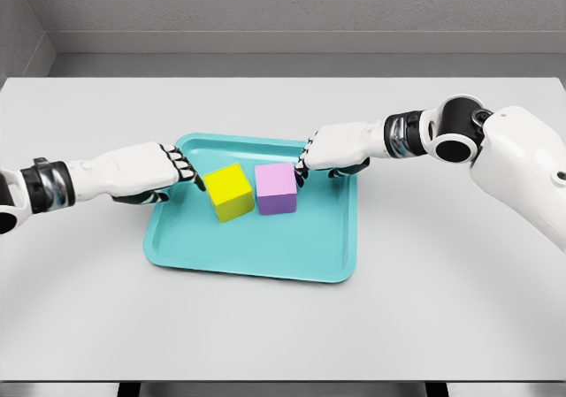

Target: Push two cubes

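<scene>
In the head view a teal tray (265, 260) lies flat on a pale grey table (283, 326), and everything of interest sits on or over that tray. A yellow cube (229, 192) stands on the tray floor in its far half, left of the tray's middle and turned slightly so one corner faces the camera. A purple cube (276, 188) stands just right of it, also in the tray's far half, near the middle; the two cubes touch or all but touch along their facing sides, and no tray floor shows between them at their near edges. The left hand (146, 174) reaches in over the tray's left rim, its arm coming from the picture's left edge. Its fingers (187, 172) are curled and pressed together into a fist-like front, holding nothing, with the knuckles at the yellow cube's left face; whether they actually touch it cannot be told. The right hand (336, 148) comes over the tray's far right corner, its white arm running back to a large shoulder at the picture's right. Its fingers (305, 160) are likewise curled and bunched, gripping nothing, and their tips meet the purple cube's upper right edge.
</scene>
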Available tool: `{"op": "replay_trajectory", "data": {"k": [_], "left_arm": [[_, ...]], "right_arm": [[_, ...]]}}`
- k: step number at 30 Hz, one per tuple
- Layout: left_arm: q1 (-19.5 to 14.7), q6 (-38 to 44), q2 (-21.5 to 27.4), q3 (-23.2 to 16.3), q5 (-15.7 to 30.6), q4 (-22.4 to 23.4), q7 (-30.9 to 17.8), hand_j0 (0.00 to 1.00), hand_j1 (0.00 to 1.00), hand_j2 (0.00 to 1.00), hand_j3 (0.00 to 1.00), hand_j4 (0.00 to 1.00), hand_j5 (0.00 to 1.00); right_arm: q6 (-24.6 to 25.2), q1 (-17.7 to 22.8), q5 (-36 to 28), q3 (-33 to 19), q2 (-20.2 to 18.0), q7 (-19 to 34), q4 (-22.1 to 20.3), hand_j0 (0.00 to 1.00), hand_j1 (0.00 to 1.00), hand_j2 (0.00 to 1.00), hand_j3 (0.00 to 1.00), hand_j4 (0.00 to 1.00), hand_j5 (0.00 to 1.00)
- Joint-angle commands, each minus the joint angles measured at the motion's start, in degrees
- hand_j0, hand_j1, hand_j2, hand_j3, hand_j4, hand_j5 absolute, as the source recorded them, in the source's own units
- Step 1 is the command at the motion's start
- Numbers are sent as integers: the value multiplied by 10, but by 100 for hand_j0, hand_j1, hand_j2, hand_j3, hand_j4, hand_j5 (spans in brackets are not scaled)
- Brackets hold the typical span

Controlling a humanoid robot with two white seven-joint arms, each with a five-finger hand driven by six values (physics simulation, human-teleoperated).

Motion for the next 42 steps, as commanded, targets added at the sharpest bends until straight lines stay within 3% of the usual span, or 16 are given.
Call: {"op": "replay_trajectory", "data": {"k": [1, 35, 40, 42], "left_arm": [[0, 1, -5, 1, 3, -2, -6, 71, 71, 71, 71, 71, 71], [-6, 1, -22, 11, 2, 3, -22, 71, 71, 71, 71, 71, 71], [-5, 1, -15, 12, 3, 3, -22, 71, 71, 71, 71, 71, 71], [-4, 1, -12, 13, 4, 3, -22, 72, 72, 72, 72, 72, 72]], "right_arm": [[1, 0, -2, -1, 0, 0, -1, 64, 64, 64, 64, 64, 64], [1, -16, -2, -1, 18, 0, 7, 64, 64, 64, 64, 64, 64], [1, -25, -6, -1, -10, 0, -8, 64, 64, 64, 64, 64, 64], [1, -25, -9, -2, -54, 0, -68, 64, 64, 64, 64, 64, 64]]}}
